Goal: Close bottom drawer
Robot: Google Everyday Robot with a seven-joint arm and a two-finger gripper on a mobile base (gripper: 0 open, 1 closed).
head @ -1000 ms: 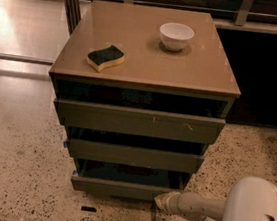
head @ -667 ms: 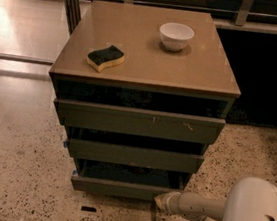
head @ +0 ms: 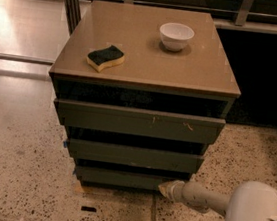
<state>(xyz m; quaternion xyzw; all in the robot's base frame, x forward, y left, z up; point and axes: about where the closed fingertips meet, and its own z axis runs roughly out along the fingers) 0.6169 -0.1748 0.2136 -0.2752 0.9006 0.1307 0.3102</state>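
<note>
The bottom drawer (head: 125, 178) is the lowest and narrowest of the cabinet's three dark olive-grey drawers, just above the floor. Its flat front stands only slightly out from the cabinet, with a thin dark gap above it. My gripper (head: 165, 189) is at the end of a cream-coloured arm (head: 198, 196) that reaches in from the lower right. Its tip rests against the right end of the bottom drawer's front.
The mid-width drawer (head: 133, 155) and the widest drawer (head: 138, 121) stand stepped out above it. A yellow-and-green sponge (head: 105, 57) and a white bowl (head: 176, 36) sit on the cabinet top (head: 144, 63). Speckled floor (head: 19, 178) surrounds the cabinet. A thick white part of my arm is at the lower right.
The bottom drawer has slid inward, so its open tray no longer shows. My gripper has moved with it toward the cabinet.
</note>
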